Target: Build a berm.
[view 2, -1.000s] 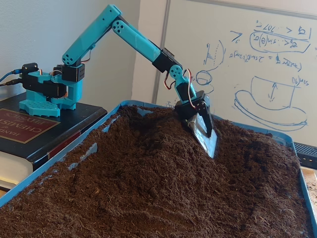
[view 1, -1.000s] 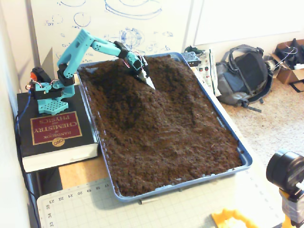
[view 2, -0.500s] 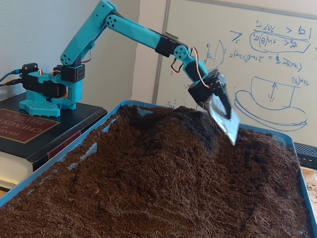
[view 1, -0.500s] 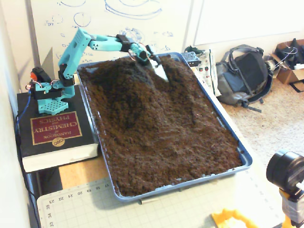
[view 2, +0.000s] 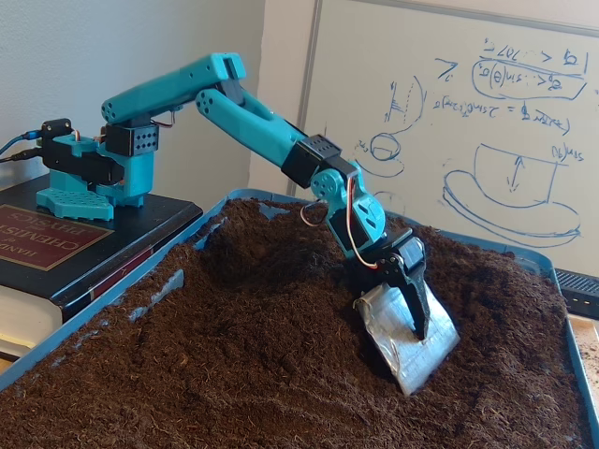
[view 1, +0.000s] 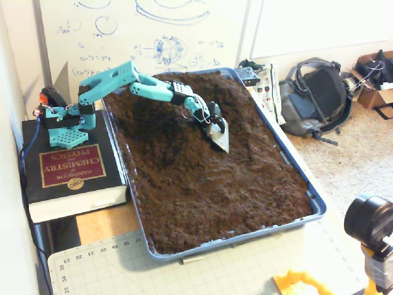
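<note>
The berm is partly built, a rough ridge of soil running down the middle of the blue tray, while the claw, clamped on a silver scoop, digs into its right slope, so shaping remains.

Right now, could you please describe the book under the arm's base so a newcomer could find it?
Beside the blue soil-filled tray, left in a fixed view, lies a thick black hardcover book. The turquoise arm's base stands on it; its maroon cover panel is unique.
</note>
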Robot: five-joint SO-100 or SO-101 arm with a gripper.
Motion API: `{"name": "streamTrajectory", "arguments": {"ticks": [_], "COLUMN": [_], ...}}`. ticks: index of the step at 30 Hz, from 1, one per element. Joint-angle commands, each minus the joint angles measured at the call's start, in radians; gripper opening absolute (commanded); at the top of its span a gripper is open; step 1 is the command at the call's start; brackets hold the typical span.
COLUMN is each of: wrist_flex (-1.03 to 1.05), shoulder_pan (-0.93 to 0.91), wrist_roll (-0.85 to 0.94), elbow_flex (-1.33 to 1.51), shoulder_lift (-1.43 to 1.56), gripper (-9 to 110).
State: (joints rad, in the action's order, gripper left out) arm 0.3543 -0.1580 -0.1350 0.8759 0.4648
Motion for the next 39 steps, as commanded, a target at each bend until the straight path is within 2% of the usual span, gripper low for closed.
{"name": "streamTrajectory", "arguments": {"ticks": [1, 6, 20, 39], "wrist_flex": [0.003, 0.005, 0.005, 0.005], "shoulder_pan": [-0.002, 0.029, 0.041, 0.072], "wrist_roll": [0.012, 0.031, 0.141, 0.133], "elbow_flex": [-0.11, 0.005, 0.502, 0.762], "shoulder_lift": [0.002, -0.002, 0.327, 0.592], "gripper": [0, 0, 0, 0]}}
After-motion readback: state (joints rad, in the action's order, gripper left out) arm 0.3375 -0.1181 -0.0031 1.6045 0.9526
